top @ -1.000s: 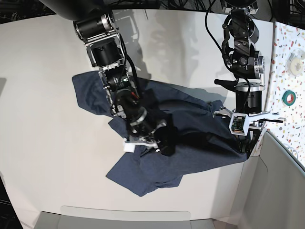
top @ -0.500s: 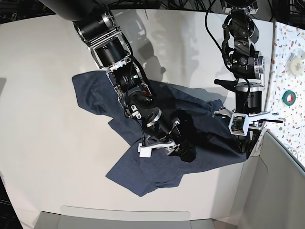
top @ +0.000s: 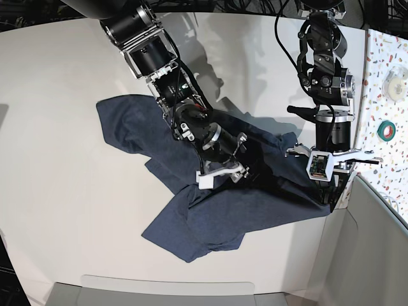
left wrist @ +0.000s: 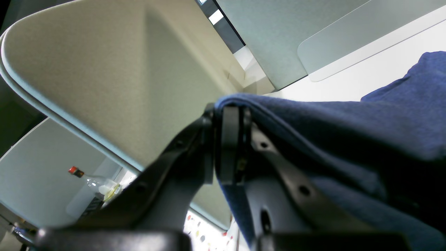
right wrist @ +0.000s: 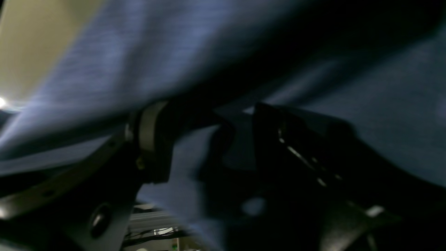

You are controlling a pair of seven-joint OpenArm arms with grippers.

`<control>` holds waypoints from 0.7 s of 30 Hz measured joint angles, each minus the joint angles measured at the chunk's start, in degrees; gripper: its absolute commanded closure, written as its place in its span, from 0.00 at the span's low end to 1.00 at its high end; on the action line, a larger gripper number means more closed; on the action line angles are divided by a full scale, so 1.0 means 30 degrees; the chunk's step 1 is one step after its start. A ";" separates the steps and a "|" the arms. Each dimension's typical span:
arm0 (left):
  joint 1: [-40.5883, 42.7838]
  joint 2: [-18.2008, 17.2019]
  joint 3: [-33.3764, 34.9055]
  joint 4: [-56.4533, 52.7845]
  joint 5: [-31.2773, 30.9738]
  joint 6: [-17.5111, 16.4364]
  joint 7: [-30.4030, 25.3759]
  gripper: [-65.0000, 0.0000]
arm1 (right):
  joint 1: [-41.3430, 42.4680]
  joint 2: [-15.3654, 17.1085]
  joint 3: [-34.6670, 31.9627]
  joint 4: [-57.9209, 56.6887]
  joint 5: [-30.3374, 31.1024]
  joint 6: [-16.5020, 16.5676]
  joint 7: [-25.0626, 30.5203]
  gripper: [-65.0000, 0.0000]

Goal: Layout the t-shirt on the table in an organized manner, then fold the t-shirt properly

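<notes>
The dark navy t-shirt [top: 210, 223] lies crumpled across the white table [top: 57, 191], one part spread toward the back left and another toward the front. My left gripper [top: 331, 193] stands at the shirt's right edge, shut on a fold of the fabric. The left wrist view shows that cloth [left wrist: 348, 132] draped over the closed left gripper [left wrist: 230, 118]. My right gripper [top: 255, 178] hovers low over the shirt's middle. In the blurred right wrist view its jaws [right wrist: 212, 139] stand apart, with blue fabric [right wrist: 139, 52] all around them and nothing visibly pinched.
A speckled strip [top: 382, 64] along the right edge carries a green tape roll [top: 386, 130] and a white roll [top: 396, 83]. A grey panel [top: 370, 255] rises at the front right. A bottle [left wrist: 90, 181] stands beyond the table.
My right gripper has swung from the shirt's lower middle to the right and back, and its jaws have opened. The left arm has stayed in place.
</notes>
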 measured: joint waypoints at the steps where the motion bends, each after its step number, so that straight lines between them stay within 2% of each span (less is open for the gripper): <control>1: 0.0007 0.0000 -0.0197 0.0000 0.0015 -0.0044 0.0000 1.00 | 0.0007 0.0000 0.0000 -0.0444 0.0044 0.0707 0.0007 0.46; 7: 0.0000 0.0000 -0.0372 0.0000 0.0015 0.0073 0.0000 1.00 | 0.0882 0.0036 0.0007 -0.2200 0.0117 0.3155 -0.0204 0.46; 11: 0.0022 -0.0007 -0.0372 0.0000 0.0015 0.0087 0.0007 1.00 | 0.0831 -0.0036 0.0845 -0.2463 0.0058 0.4721 -0.2084 0.46; 15: 0.0007 0.0007 -0.0372 0.0000 0.0015 0.0080 0.0000 1.00 | 0.0976 -0.0015 0.2208 -0.2477 0.0022 0.6375 -0.3169 0.45; 21: 0.0335 0.0000 -0.0372 0.0000 0.0015 0.0087 -0.0007 1.00 | 0.1967 0.0015 0.3402 -0.2565 0.0058 0.6900 -0.3483 0.45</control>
